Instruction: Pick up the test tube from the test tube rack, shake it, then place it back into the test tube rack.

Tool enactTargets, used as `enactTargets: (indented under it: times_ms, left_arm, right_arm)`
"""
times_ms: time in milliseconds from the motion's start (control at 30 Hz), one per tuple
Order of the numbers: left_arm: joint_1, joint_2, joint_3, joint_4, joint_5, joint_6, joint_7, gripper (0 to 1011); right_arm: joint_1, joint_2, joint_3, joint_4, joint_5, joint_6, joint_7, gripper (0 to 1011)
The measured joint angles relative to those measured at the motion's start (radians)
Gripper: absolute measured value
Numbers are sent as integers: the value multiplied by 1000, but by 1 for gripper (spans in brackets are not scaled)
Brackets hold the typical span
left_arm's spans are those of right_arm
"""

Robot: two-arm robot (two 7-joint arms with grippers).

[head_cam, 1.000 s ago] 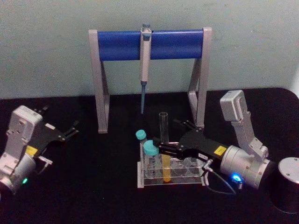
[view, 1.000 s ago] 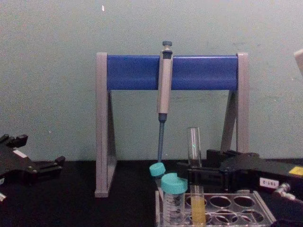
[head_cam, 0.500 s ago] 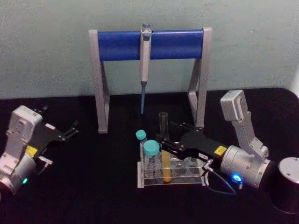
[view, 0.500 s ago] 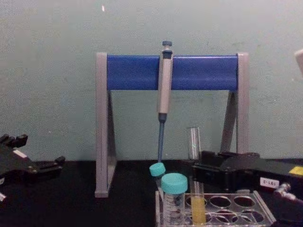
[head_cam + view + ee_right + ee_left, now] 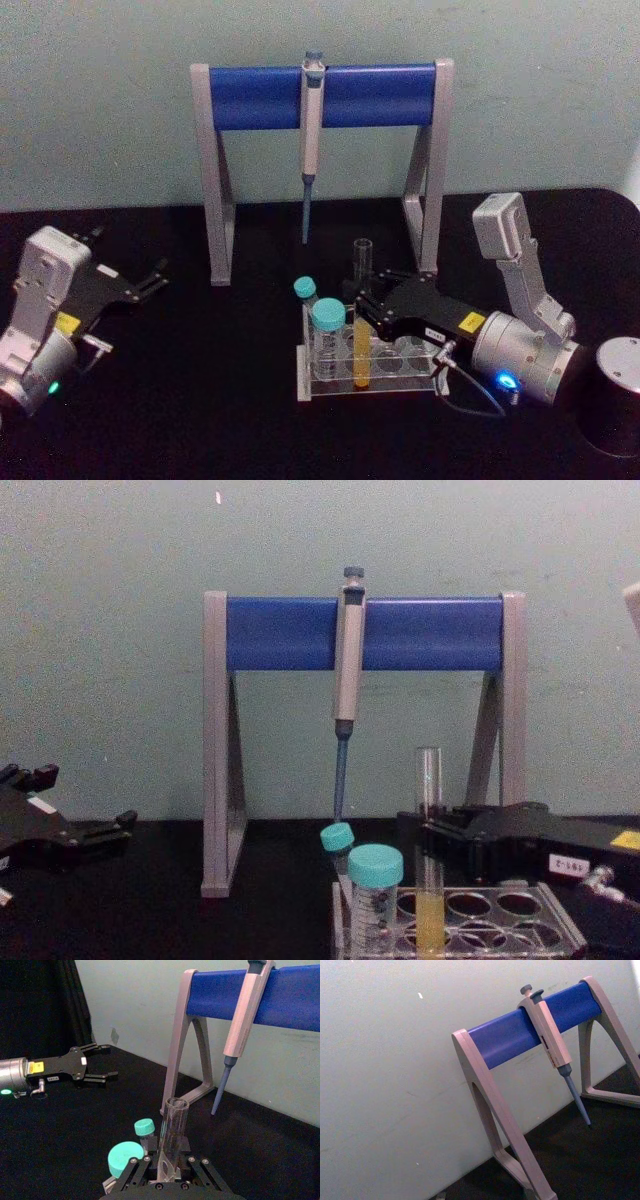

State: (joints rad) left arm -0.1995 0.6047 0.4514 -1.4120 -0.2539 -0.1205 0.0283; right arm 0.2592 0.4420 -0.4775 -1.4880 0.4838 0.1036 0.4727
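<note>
While right hand (image 5: 364, 300) clamps one test tube (image 5: 360, 362) in rack (image 5: 412, 380), two capped tubes (image 5: 327, 338) alongside; left hand (image 5: 150, 279) spread

Clamping the clear test tube (image 5: 173, 1135) mouth upward in the right gripper (image 5: 167, 1176), just beside two teal-capped tubes (image 5: 125, 1158). Farther off, over the black desk (image 5: 60, 1125), facing the left gripper (image 5: 112, 1061) with its fingers spread apart. Behind, against the pale wall (image 5: 135, 1005), a grey pipette (image 5: 244, 1015) hanging tip-down from the blue bar (image 5: 300, 1002) of a grey stand (image 5: 180, 1045)
</note>
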Motion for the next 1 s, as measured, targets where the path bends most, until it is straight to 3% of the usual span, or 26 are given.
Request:
enactTargets:
  times_ms: [433,1000]
  left_arm:
    - [0,0,0,0,0,0,0,1001]
    - [0,0,0,0,0,0,0,1001]
  right_arm:
    - [-4,0,1,-1,0,-6,0,245]
    - [-53,-2,20,-50,-45,-115,2,242]
